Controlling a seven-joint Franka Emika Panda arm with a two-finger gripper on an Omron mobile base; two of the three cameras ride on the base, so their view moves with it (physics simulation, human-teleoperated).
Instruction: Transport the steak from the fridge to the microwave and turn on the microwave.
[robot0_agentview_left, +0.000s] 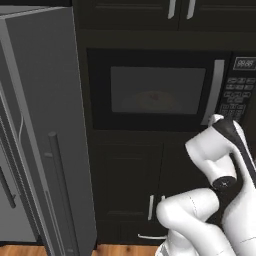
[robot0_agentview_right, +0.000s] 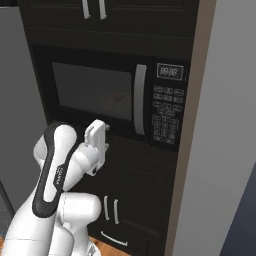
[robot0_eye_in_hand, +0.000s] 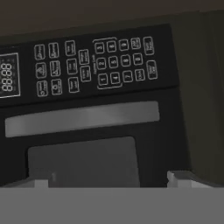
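Note:
The black microwave is built into dark cabinets and its door is closed. Through its window a small red steak shows faintly on a pale plate, and the steak also appears dimly in the right base view. My gripper hangs open and empty just in front of the microwave's lower edge, left of the silver handle. In the hand view the gripper faces the keypad, the handle and the display, rolled sideways. The grey fridge stands at the left with its door closed.
Dark cabinet doors with silver handles sit below the microwave, and more cabinets are above it. A grey panel borders the cabinets on the right. Wooden floor shows at the bottom.

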